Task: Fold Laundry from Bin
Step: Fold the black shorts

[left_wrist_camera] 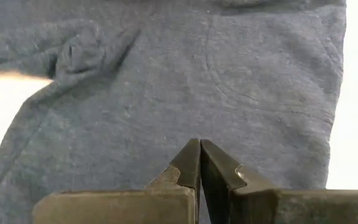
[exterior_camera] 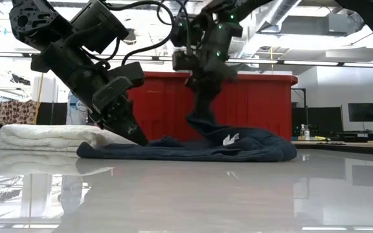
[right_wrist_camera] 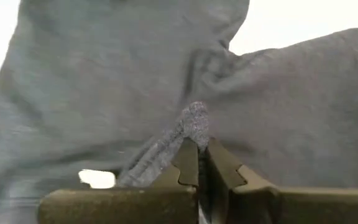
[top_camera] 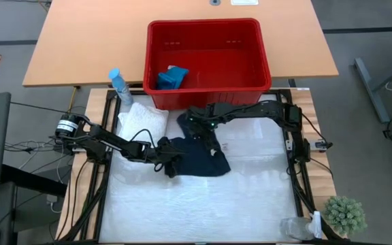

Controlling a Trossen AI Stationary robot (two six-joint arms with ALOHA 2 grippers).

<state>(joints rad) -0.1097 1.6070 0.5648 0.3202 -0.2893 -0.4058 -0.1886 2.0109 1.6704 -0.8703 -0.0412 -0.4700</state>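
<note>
Fingers pinched on the dark navy soft cloth garment (right_wrist_camera: 185, 93)

The right gripper (right_wrist_camera: 199, 149) had its fingers closed on a raised fold; the left gripper (left_wrist_camera: 199, 152), fingers shut, pinned the garment's edge to the worktop (top_camera: 203, 204). Limp and light, it looked best taken by corners. The folded white towel lay beside; the red plastic bin (top_camera: 206, 30) held a teal cloth (top_camera: 171, 77).

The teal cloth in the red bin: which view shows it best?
The high view: looking down, the teal cloth lies plainly in the red bin. In the low view the bin's wall hides it. Both wrist views show only dark cloth.
</note>
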